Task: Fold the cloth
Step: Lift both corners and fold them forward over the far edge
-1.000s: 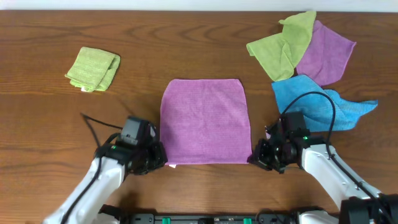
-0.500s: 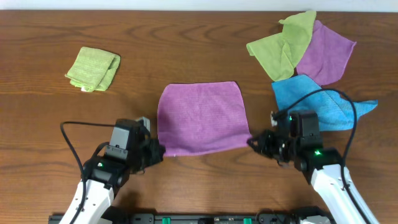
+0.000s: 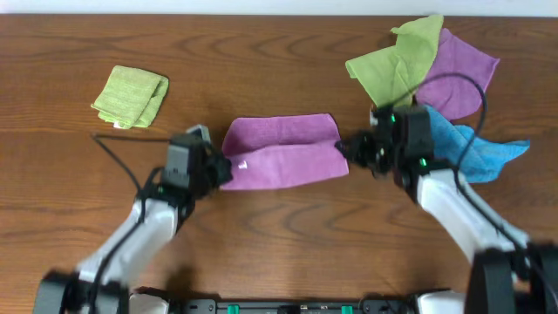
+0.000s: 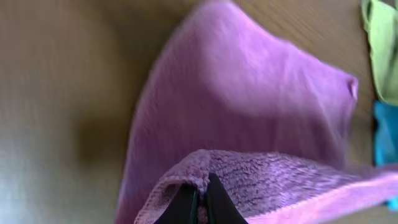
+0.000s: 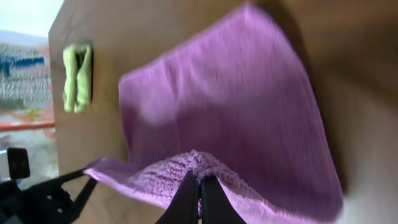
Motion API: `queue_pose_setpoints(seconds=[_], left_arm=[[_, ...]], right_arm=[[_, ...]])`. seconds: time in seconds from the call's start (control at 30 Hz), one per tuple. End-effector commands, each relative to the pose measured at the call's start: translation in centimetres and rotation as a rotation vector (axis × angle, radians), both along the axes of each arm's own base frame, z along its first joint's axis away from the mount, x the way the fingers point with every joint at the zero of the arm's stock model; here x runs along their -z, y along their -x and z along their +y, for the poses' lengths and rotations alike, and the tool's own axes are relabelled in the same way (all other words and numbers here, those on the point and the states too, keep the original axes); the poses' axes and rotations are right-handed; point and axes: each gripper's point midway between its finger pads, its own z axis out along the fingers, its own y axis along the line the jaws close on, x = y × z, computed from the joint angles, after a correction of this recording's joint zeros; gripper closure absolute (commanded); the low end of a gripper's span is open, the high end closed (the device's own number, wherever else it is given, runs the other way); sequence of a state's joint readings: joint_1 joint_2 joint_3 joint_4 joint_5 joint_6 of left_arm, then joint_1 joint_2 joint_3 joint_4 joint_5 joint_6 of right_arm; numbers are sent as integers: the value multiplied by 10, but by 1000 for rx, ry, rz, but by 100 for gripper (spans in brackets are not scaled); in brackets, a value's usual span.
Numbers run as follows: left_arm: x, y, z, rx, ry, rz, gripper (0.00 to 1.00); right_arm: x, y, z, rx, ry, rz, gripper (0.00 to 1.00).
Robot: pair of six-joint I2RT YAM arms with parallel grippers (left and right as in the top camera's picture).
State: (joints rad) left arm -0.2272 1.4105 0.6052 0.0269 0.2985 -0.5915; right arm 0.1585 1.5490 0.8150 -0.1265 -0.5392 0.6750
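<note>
While both arms reach in over the middle of the table (image 3: 279,52), you have the magenta cloth (image 3: 279,153) pinched at two corners, one in each gripper. Your left gripper (image 3: 222,168) is clamped on the cloth's left end, and in the left wrist view its dark fingertips (image 4: 185,208) press together on a thick, fuzzy fold of the fabric. Your right gripper (image 3: 343,150) is likewise clenched on the right end, and the right wrist view shows its fingertips (image 5: 186,200) meeting on the same kind of bunched edge. From overhead, the held edge hangs raised between the two grippers and lies over the rest of the cloth, so the cloth reads as a wide, short band with two layers. The far part rests flat on the wood, its far edge straight and roughly parallel to the raised one. A small white speck shows on the upper layer near the left gripper; you cannot tell what it is. Well apart to the far left sits a folded green cloth (image 3: 131,96). At the far right a loose green cloth (image 3: 392,65) overlaps a purple cloth (image 3: 462,74), and a blue cloth (image 3: 475,150) lies just below them, partly under the right arm.
</note>
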Motion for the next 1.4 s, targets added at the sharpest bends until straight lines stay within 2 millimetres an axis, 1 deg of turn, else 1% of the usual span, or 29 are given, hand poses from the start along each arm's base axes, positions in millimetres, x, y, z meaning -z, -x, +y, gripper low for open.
queue_pose_setpoints(seconds=[0.0,0.07,0.13,0.2,0.27,0.37,0.47,0.5,0.6,0.73,0.93,0.97,1.0,1.03,1.07,1.1,1.17,1.23,1.27,1.3,1.33,1.37], left_arm=[[-21,-47,3,20,-45,-87,94],[-25,-69,2,35,-61,-91,94],[-27,-86,1,56,-84,-89,94],[-29,-97,-1,75,-104,-73,94],[-30,-99,-1,89,-118,-52,94],[-22,-87,1,93,-125,11,94],[-6,-65,5,101,-141,126,94],[0,-58,6,104,-148,162,94],[10,-48,9,114,-164,211,94],[14,-43,10,116,-165,239,94],[14,-44,10,115,-166,236,94],[14,-44,10,115,-166,238,93],[15,-42,10,115,-167,243,83],[16,-40,11,115,-170,253,40],[17,-38,11,116,-173,265,5],[18,-35,12,122,-177,272,5],[19,-31,13,134,-184,289,5],[17,-29,13,135,-183,291,4],[15,-30,13,134,-183,287,4],[10,-30,13,133,-182,275,0],[4,-32,12,132,-180,257,7],[-4,-35,12,131,-178,234,17]], right_arm=[[0,-35,-1,19,46,-33,98],[-1,-54,1,23,48,-41,98],[-2,-70,4,25,49,-51,98],[-3,-82,4,27,56,-64,98],[-3,-87,5,19,65,-73,98],[7,-74,3,-1,90,-14,98],[24,-51,-2,-18,127,97,98],[30,-45,-5,-21,151,126,98],[43,-33,-18,2,231,192,98],[48,-22,-21,0,244,240,98],[48,-21,-19,-10,248,239,98],[48,-21,-19,-10,249,241,98],[48,-20,-19,-10,249,243,98],[49,-19,-19,-12,250,248,73],[49,-18,-19,-26,254,244,41],[49,-17,-19,-36,259,242,34],[49,-18,-22,-39,262,235,25],[44,-21,-25,-28,252,227,26],[41,-23,-28,-20,250,219,48],[33,-26,-31,-10,247,199,98],[25,-29,-33,-2,244,178,99],[16,-33,-33,2,241,150,98]])
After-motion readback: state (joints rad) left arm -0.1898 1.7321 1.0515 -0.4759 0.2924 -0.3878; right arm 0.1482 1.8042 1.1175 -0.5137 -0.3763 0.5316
